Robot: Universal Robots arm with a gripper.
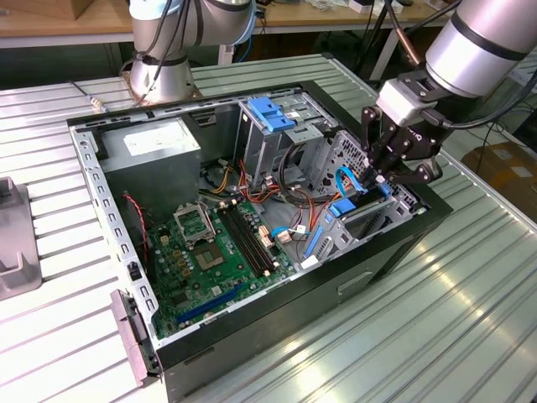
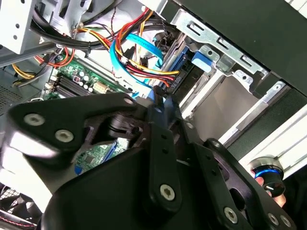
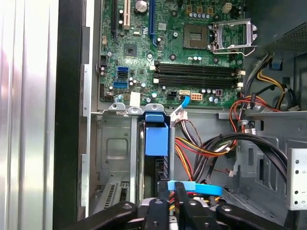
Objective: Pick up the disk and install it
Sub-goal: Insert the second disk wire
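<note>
The disk [image 1: 367,215] stands on edge in the drive cage at the exterior view's right of the open computer case [image 1: 369,277], its blue side rail [image 1: 343,208] showing. In the first wrist view its blue rail end [image 3: 156,136] sits in the cage slot, with the dark disk edge [image 3: 160,168] behind it. The second wrist view shows the same blue rail [image 2: 201,61]. My gripper [image 1: 375,178] hangs just above the disk's end, fingers slightly apart and still closing with nothing seen between them [image 3: 172,192] [image 2: 160,101]. A light-blue cable [image 3: 204,188] runs right by the fingertips.
The motherboard [image 1: 214,252] lies on the case floor, with the grey power supply [image 1: 159,147] at the back. A second cage with a blue latch [image 1: 270,113] stands behind. Bundled coloured wires [image 3: 211,143] cross beside the disk cage. A ribbed metal table [image 1: 436,336] surrounds the case.
</note>
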